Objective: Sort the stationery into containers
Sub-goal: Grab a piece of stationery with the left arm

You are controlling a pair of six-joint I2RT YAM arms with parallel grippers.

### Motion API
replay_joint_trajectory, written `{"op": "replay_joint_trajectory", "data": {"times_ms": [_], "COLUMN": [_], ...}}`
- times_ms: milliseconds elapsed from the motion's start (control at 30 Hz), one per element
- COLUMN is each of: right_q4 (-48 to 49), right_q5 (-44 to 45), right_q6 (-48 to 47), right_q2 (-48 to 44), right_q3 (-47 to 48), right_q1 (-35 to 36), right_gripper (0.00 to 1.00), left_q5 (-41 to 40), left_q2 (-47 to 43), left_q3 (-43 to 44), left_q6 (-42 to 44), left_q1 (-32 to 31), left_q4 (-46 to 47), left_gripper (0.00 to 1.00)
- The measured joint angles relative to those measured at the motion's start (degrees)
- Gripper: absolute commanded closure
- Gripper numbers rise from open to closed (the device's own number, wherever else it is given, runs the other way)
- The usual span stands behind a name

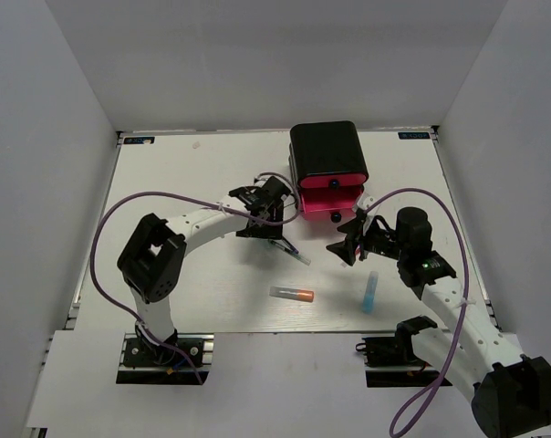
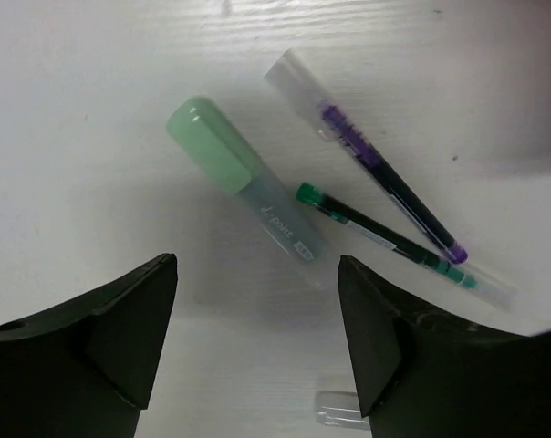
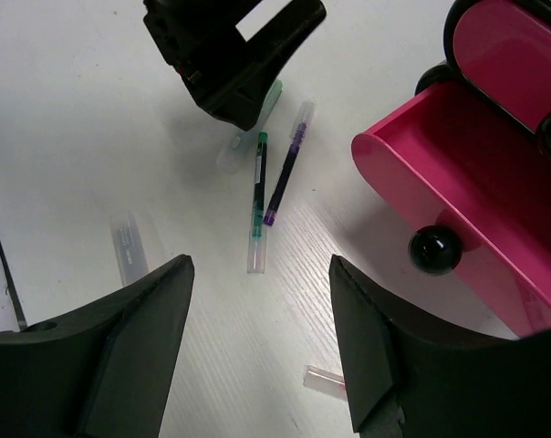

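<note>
Clock directions as in the top view, on the white table point(image 1: 175, 173).

Just to 9 o'clock of the table's middle, the left gripper point(image 2: 257, 274): jaws spread wide, nothing between them, poised above a cluster of three. Below it in the wrist view, the green marker point(image 2: 234, 178), flat on the table, pale green cap at the far end. Just beside that, the green pen point(image 2: 385, 237), then the purple pen point(image 2: 376, 169), the two converging at one end; touching or not, cannot tell.

At 6 o'clock from that cluster and well apart from it, the grey marker with orange cap point(image 1: 292, 294), lying flat, orange end toward 3 o'clock.

At 12 o'clock of the table, the glossy black case point(image 1: 327, 146), opening toward 6 o'clock. Two pink drawers point(image 1: 330, 196) showing past its front, the lower one pulled out farther, a round black knob point(image 3: 435, 248) on its face.

Near the drawers at 5 o'clock, the right gripper point(image 3: 259, 274): jaws well apart, holding nothing, aimed toward 9 o'clock at the pens.

At 6 o'clock from that gripper, the light blue marker point(image 1: 370, 292), flat, lying roughly along the 12-to-6 line.
</note>
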Motion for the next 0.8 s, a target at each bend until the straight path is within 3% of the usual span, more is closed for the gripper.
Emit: {"op": "replay_joint_trajectory", "data": {"times_ms": [167, 333, 800], "right_q4": [0.1, 0.2, 0.2], "right_q5": [0.2, 0.4, 0.4], "right_q6": [0.0, 0.0, 0.0], "right_q2": [-0.9, -1.2, -1.5], "right_q3": [0.0, 0.0, -0.2], "right_q1": [-0.1, -0.4, -1.0], "right_gripper": [0.33, 0.33, 0.33], "left_q5": [0.3, 0.9, 3.1], "left_q2": [0.0, 0.0, 1.5], "left_q3": [-0.5, -4.4, -5.0], "left_q6": [-14.8, -23.7, -32.8], "left_q1": [2.1, 3.9, 4.9], "left_q4": [-3.5, -2.8, 1.9], "left_gripper": [0.27, 0.33, 0.36]}}
